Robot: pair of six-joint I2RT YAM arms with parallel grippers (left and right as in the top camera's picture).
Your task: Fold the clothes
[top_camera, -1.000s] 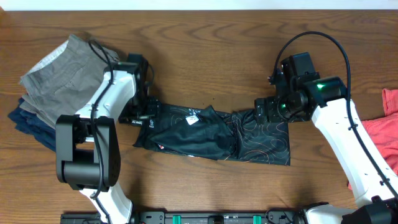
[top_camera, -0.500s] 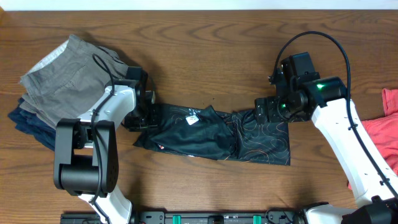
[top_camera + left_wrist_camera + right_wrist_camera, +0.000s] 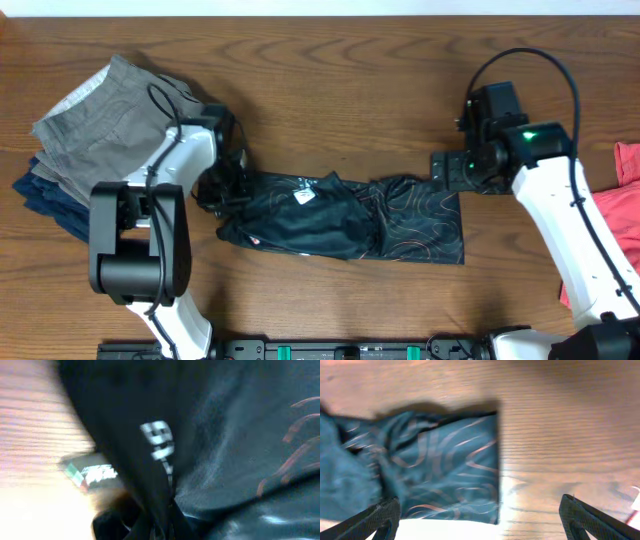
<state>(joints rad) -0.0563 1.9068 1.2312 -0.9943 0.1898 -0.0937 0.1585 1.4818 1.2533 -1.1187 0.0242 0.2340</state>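
The black jersey (image 3: 340, 215) with thin orange contour lines lies crumpled lengthwise across the middle of the table. My left gripper (image 3: 222, 186) is shut on its left end. In the left wrist view, dark cloth (image 3: 210, 435) with a white label fills the frame and bunches between the jaws at the bottom edge. My right gripper (image 3: 452, 166) hangs open just above the jersey's far right corner, holding nothing. In the right wrist view, the jersey's right end (image 3: 435, 475) lies flat on the wood between the spread fingertips (image 3: 382, 517).
A stack of folded grey and navy trousers (image 3: 100, 130) sits at the far left, close to my left arm. A red shirt (image 3: 610, 230) lies at the right edge. Bare wooden tabletop (image 3: 340, 90) stretches behind and in front of the jersey.
My left gripper has closed on the jersey's left end. The right gripper has shifted right and slightly back, staying open at the jersey's right corner.
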